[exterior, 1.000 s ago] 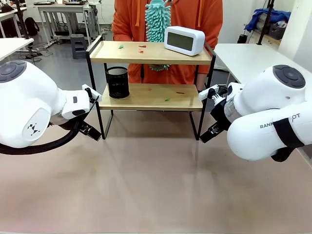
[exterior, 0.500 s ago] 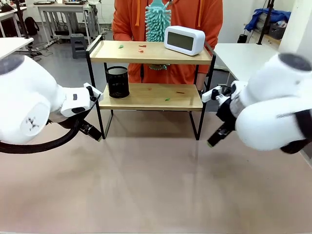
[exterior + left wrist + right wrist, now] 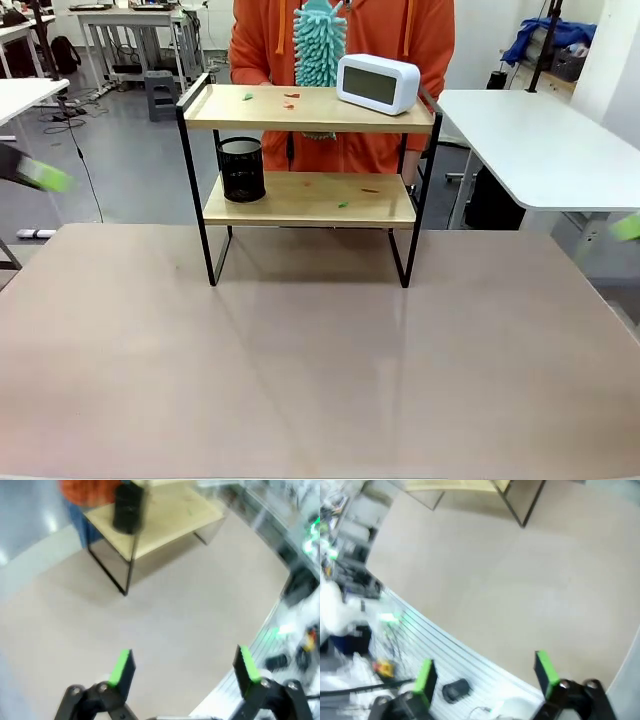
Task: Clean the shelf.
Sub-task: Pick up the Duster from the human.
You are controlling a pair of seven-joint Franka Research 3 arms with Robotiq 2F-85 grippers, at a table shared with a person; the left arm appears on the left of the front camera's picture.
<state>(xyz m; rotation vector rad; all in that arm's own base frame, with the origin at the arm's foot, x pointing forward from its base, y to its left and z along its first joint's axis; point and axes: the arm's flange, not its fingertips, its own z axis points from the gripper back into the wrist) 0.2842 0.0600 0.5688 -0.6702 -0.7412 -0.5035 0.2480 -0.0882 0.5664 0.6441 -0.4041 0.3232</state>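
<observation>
Both your arms have swung well clear of the shelf (image 3: 300,200), which they flanked a second ago. It stands alone at the far side of the table (image 3: 320,370). Your left claw (image 3: 184,664) and right claw (image 3: 485,672) gape wide, holding nothing. Behind the shelf's top board a person holds a teal duster (image 3: 320,45). Scraps (image 3: 291,97) lie on both boards, so the cleaning looks unstarted and likely the person's turn.

Gripper: right gripper (image 3: 485,674) raised over the table, green-padded fingers (image 3: 426,676) spread wide, nothing between them.
Table: bare pale brown table (image 3: 495,580), blurred.
Shelf: shelf (image 3: 455,485) at the top edge, wooden board, black legs on the table.
Beyond the table edge: white ribbed panel (image 3: 470,665), blurred clutter.
</observation>
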